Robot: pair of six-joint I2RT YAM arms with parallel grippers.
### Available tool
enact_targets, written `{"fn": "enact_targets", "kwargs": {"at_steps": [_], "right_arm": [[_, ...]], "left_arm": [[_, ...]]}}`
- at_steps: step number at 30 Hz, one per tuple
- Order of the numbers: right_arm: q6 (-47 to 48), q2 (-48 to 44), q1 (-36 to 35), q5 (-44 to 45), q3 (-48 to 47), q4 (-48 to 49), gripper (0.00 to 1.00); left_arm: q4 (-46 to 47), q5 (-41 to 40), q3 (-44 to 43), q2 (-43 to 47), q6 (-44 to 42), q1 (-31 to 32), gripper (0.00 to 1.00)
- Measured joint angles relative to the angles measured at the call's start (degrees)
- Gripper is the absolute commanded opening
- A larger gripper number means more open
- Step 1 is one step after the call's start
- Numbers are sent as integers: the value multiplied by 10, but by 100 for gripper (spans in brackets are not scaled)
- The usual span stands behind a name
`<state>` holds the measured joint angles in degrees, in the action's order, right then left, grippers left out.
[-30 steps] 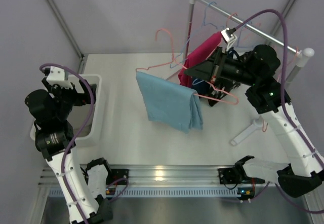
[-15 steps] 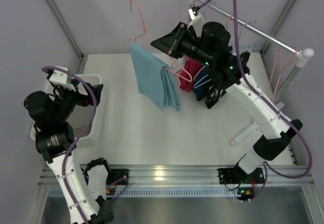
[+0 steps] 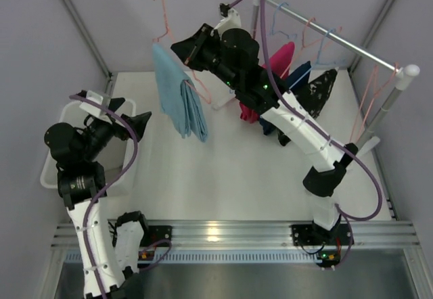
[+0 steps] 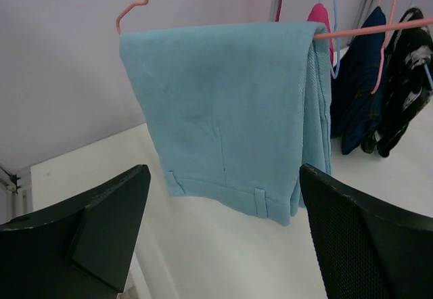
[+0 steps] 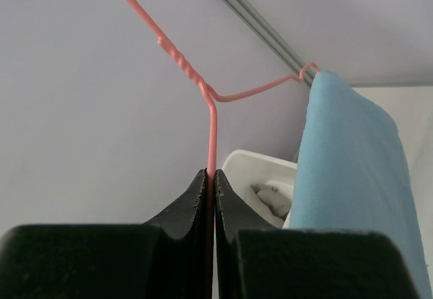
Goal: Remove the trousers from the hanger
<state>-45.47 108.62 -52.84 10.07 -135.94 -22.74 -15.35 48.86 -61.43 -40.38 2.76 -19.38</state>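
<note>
**Presenting the trousers (image 3: 179, 96) for the pull**

Left of the pink hanger (image 5: 212, 130), the left fingers (image 4: 101, 224) gape wide, facing the sky-blue trousers draped over its bar. The right fingers (image 5: 183, 211) clamp one of its shoulders, apparently holding it aloft for stripping.

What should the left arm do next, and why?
Probably reach forward and close the left fingers on the trousers. Those fingers stand open, facing the cloth but apart from it, while the right fingers pinch the hanger that carries it.
</note>
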Motion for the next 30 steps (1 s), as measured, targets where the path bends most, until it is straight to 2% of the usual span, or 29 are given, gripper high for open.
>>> {"fn": "enact_targets", "kwargs": {"at_steps": [2,5,7,12,19,25,30], "right_arm": [[12,14,-7,21,-15,3,0],[26,28,-10,44,-22,8,0],[36,36,-10,60,-22,9,0],[64,52,-9,99,-22,8,0],[75,55,-6,132,-25,13,0],[71,57,-6,141,-37,18,0],[62,58,-6,143,-40,17,0]], "left_arm": [[-14,-39,-15,-16,-32,43,95],[-44,-153,-84,-95,-76,172,96],[-37,-209,-108,-143,-92,232,98],[-8,-306,-46,-163,-104,288,99],[111,-371,94,-103,-110,373,99],[179,-429,126,-103,-115,451,99],[223,-515,123,-149,-110,485,92]]}}
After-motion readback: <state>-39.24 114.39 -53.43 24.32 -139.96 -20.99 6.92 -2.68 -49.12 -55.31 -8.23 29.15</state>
